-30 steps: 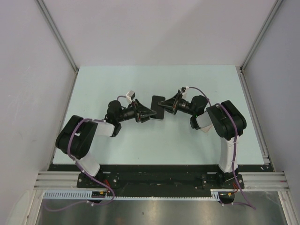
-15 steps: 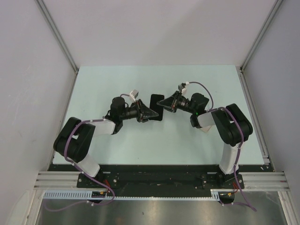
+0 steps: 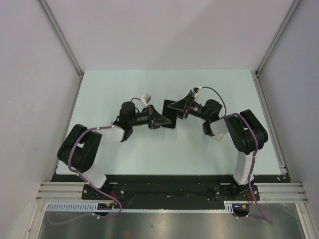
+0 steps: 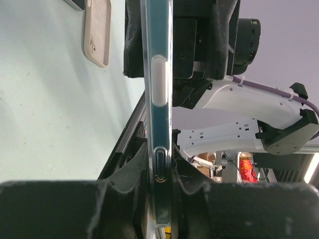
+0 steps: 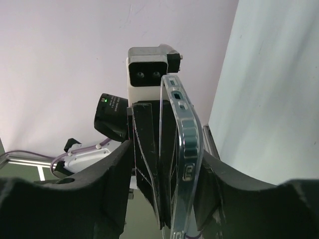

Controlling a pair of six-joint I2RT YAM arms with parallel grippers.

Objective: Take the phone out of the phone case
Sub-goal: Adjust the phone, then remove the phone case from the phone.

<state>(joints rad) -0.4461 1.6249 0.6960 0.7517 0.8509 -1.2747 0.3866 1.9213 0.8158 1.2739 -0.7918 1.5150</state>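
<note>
A dark phone in a clear case (image 3: pixel 169 115) is held nearly flat above the table between both grippers. My left gripper (image 3: pixel 160 121) is shut on its lower end. In the left wrist view the cased phone (image 4: pixel 157 74) is seen edge-on, running up out of the left gripper (image 4: pixel 158 174). My right gripper (image 3: pixel 175 108) is opening around the opposite end. In the right wrist view the clear case edge (image 5: pixel 188 144) bows outward from the dark phone body (image 5: pixel 168 164) between the right gripper's (image 5: pixel 167 157) fingers.
A beige phone case (image 4: pixel 97 30) lies flat on the pale green table (image 3: pixel 124 89) in the left wrist view, with a grey object (image 4: pixel 76 4) beside it. White walls enclose the table on three sides.
The left gripper has closed in on the phone and the right gripper has opened. The left wrist has moved right and the right wrist has risen slightly.
</note>
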